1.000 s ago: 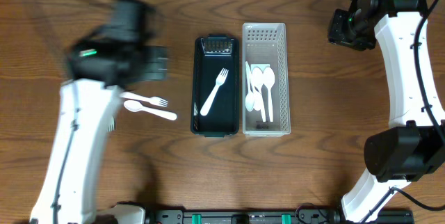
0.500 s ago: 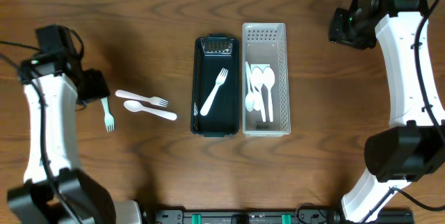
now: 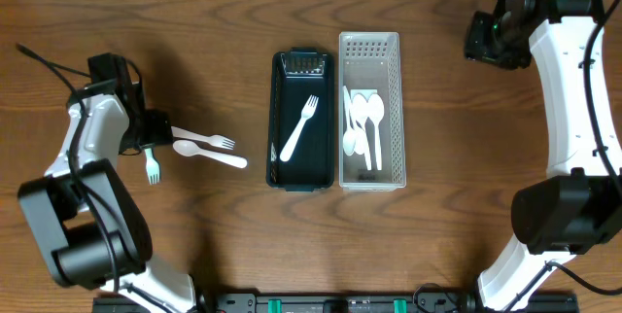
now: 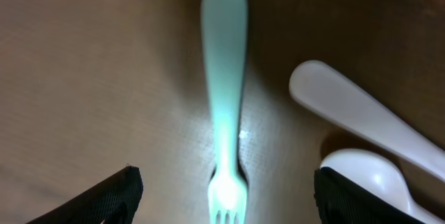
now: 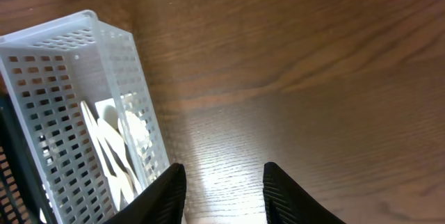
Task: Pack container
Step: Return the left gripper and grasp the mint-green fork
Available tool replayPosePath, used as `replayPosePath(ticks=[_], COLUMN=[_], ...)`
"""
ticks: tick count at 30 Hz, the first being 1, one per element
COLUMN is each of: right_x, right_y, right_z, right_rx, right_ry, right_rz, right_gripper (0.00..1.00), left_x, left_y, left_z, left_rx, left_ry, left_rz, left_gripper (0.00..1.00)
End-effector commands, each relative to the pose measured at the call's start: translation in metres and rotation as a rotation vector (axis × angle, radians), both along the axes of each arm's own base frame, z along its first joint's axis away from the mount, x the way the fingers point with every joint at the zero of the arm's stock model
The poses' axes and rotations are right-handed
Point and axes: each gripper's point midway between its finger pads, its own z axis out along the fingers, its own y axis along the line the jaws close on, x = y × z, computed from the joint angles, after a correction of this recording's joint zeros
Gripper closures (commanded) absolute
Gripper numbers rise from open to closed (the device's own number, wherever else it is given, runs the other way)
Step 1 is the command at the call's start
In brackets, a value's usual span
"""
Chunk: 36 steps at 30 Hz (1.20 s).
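While the left jaws gape wide and empty, the pale fork (image 4: pixel 224 99) lies centred between them.

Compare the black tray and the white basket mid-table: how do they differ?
The black tray is dark; the white basket is pale with perforated walls. The black tray holds one fork, lying diagonally; the white basket holds several spoons, lying lengthwise. The white basket extends farther toward the far edge than the black tray. Both are long rectangles, side by side and parallel.
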Motion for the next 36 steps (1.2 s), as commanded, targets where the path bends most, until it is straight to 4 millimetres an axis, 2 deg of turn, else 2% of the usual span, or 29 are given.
replayPosePath(ticks=[1, 8, 12, 20, 24, 26, 31, 36], right_x=[-0.001, -0.004, -0.004, -0.004, -0.005, -0.005, -0.006, -0.006], right_y=[-0.007, -0.010, -0.010, -0.010, -0.010, -0.010, -0.010, -0.010], right_z=[-0.003, -0.004, -0.004, -0.004, -0.004, -0.004, -0.005, -0.005], right_rx=[-0.009, -0.009, -0.009, -0.008, -0.003, -0.003, -0.002, 0.001], right_ry=[0.014, 0.026, 0.028, 0.027, 0.031, 0.032, 0.034, 0.035], right_rz=[0.001, -0.006, -0.006, -0.006, -0.021, -0.022, -0.026, -0.035], right_gripper=[0.61, 0.61, 0.61, 0.61, 0.61, 0.61, 0.61, 0.61], left_x=[0.001, 0.003, 0.002, 0.000, -0.004, -0.004, -0.005, -0.008], left_y=[-0.004, 0.003, 0.009, 0.007, 0.005, 0.001, -0.002, -0.003], left_z=[-0.019, -0.042, -0.044, -0.053, -0.063, -0.067, -0.068, -0.068], left_rx=[-0.033, -0.042, -0.049, -0.145, -0.162, -0.182, -0.199, -0.204], left_ry=[0.028, 0.050, 0.043, 0.028, 0.055, 0.060, 0.064, 0.076], left_rz=[-0.035, -0.019, 0.000, 0.017, 0.018, 0.017, 0.016, 0.017], left_gripper=[0.19, 0.19, 0.19, 0.21, 0.29, 0.36, 0.46, 0.60])
